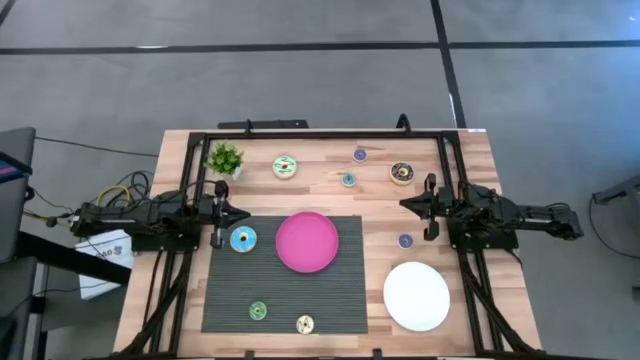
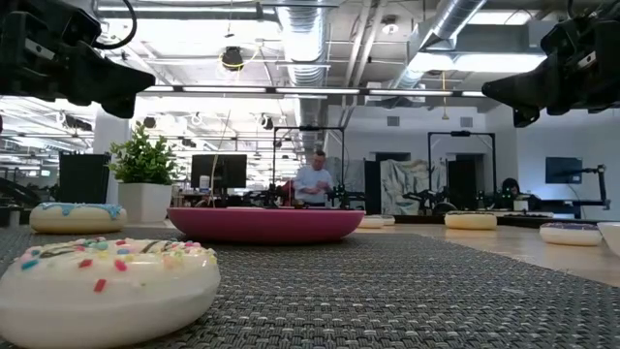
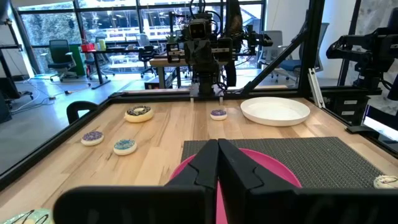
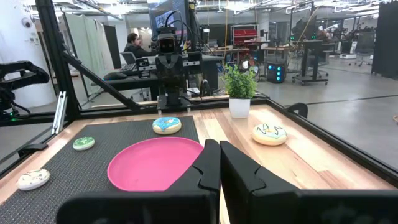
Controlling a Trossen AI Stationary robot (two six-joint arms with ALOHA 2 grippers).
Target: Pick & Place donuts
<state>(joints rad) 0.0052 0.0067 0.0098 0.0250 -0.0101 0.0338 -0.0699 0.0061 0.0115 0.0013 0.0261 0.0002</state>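
Observation:
Several small donuts lie flat on the table. A blue one [image 1: 243, 238], a green one [image 1: 258, 311] and a cream one [image 1: 305, 323] rest on the grey mat [image 1: 230, 290]. On the bare wood are a cream-and-green donut [image 1: 285, 166], a chocolate one [image 1: 402, 172], a small blue one [image 1: 348, 179] and two purple ones [image 1: 360, 154] [image 1: 405, 240]. My left gripper [image 1: 240, 212] hovers shut at the mat's left far corner, just beyond the blue donut. My right gripper [image 1: 408, 206] hovers shut over the wood to the right, between the chocolate and the nearer purple donut.
A pink plate [image 1: 307, 241] sits at the mat's far edge and a white plate [image 1: 417, 296] on the wood at the near right. A potted plant [image 1: 225, 158] stands at the far left. A black frame rail [image 1: 320, 134] borders the table. A person [image 2: 313, 182] stands far behind.

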